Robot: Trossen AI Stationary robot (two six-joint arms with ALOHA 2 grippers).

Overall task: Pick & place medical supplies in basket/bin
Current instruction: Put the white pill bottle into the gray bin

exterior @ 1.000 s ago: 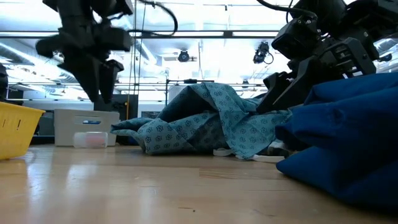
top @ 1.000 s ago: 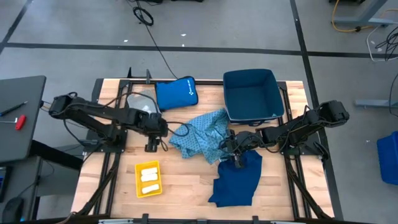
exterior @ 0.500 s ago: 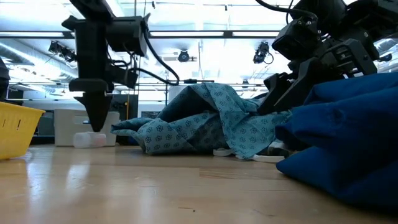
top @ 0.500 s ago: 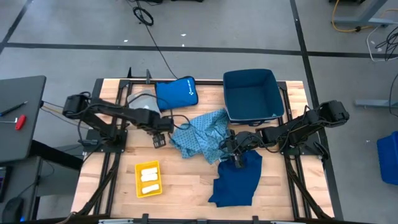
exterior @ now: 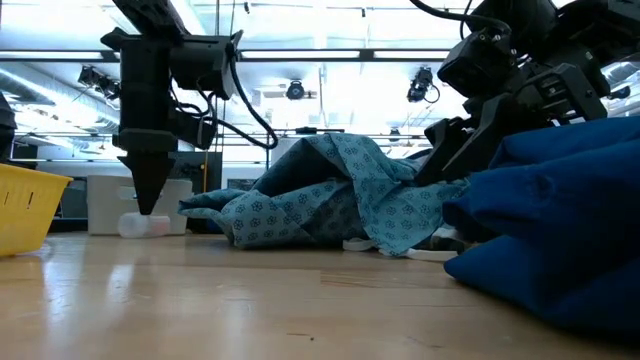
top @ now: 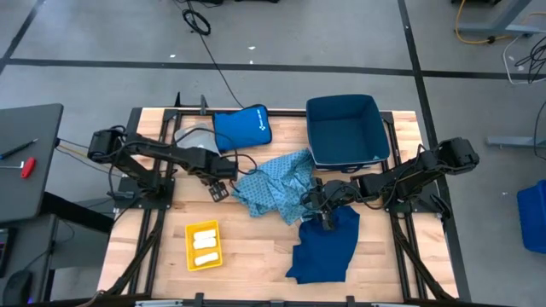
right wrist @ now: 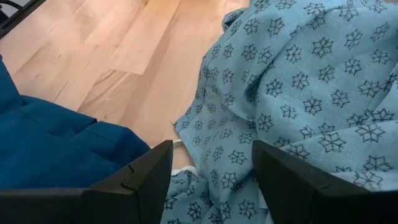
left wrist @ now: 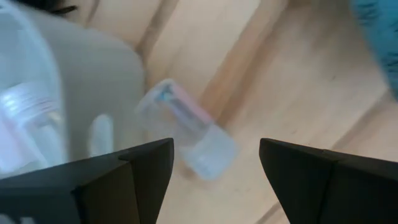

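A small clear vial (left wrist: 186,134) lies on its side on the wood, seen in the low view as the vial (exterior: 148,226). My left gripper (left wrist: 216,144) is open and points down just above it (exterior: 143,205), one finger to each side, left of the light-blue patterned garment (top: 277,188). The navy garment (top: 326,247) lies crumpled in front of it. My right gripper (top: 327,220) is open where the two cloths meet (right wrist: 211,152). White rolls (top: 205,243) lie in the yellow bin (top: 189,247).
A navy basket (top: 341,99) stands at the far right and the royal-blue pouch (top: 241,128) at the far middle. A translucent container (left wrist: 68,118) sits close beside the vial. Bare wood lies along the near edge between the yellow bin and the navy garment.
My left gripper has moved toward the table's right and slightly toward the far edge, and has come down until its fingertips hang just above the clear vial. The right arm and both garments have stayed where they were.
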